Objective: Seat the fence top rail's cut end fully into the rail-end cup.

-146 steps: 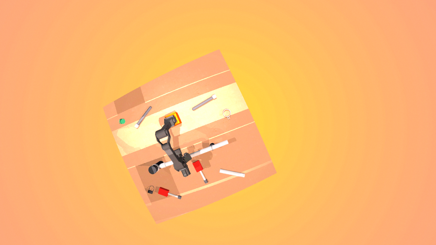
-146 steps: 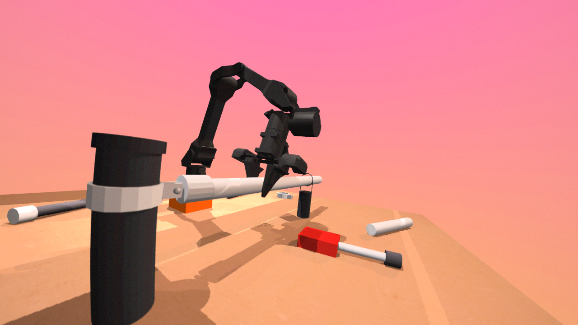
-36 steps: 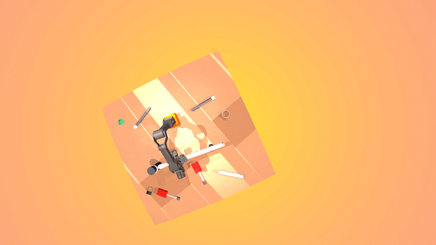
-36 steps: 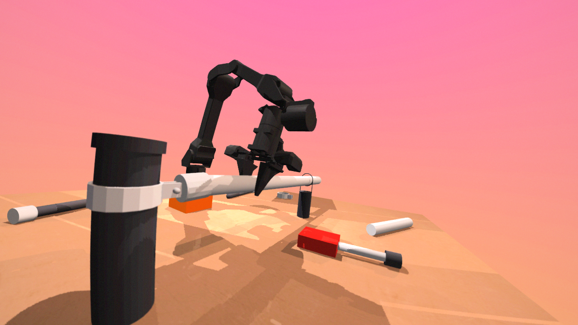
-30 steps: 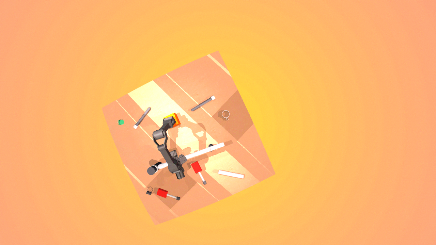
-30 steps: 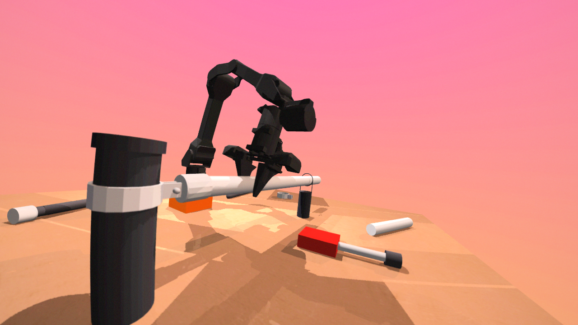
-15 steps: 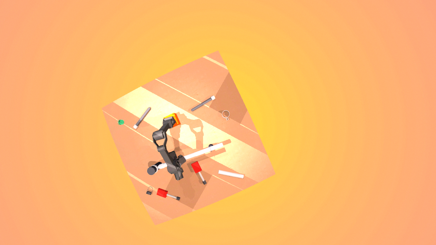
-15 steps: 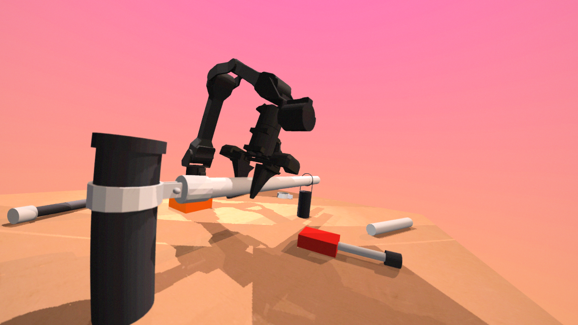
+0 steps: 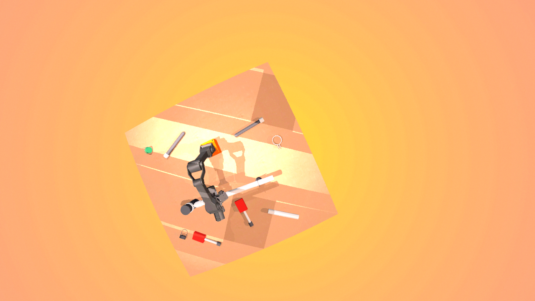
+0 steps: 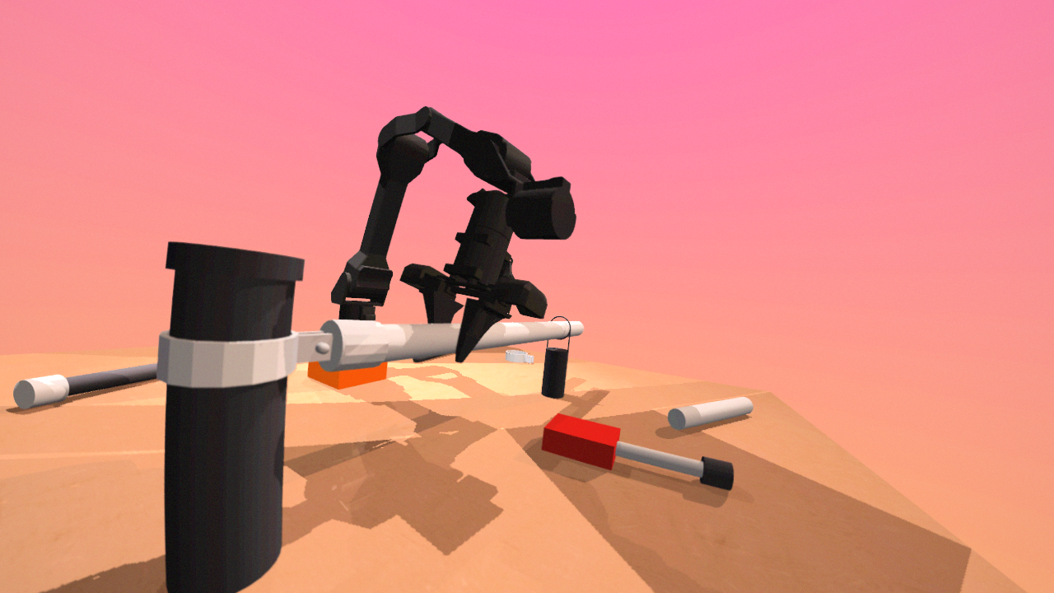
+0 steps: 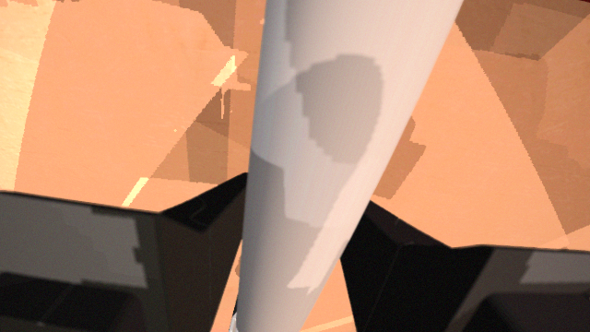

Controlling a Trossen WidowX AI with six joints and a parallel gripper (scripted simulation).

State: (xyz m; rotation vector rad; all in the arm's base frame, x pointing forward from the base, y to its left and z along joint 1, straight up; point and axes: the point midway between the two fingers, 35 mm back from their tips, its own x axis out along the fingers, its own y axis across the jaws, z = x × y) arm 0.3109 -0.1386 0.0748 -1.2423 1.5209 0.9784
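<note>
The big black post (image 9: 185, 208) (image 10: 225, 472) carries a pale brace band (image 10: 221, 359) a little below its cap. The white rail-end cup (image 10: 357, 345) hangs from the band's bolt tab, facing the rail. The white rail (image 9: 248, 186) (image 10: 523, 331) (image 11: 332, 115) runs into the cup's mouth, roughly in line with it; how deep its end sits is hidden. Its far part passes through the thin wire loop above the small black post (image 10: 555, 372). My gripper (image 10: 442, 346) (image 11: 293, 188) is shut on the rail between cup and loop, one finger on each side.
A red block with a rod (image 9: 241, 205) (image 10: 580, 441) lies beside the rail, and a white tube (image 9: 283, 214) (image 10: 711, 412) farther right. Another red block (image 9: 199, 236) lies near the post. The arm stands on an orange base (image 9: 216, 149) (image 10: 347, 374). A pale clamp ring (image 10: 519, 357) lies behind.
</note>
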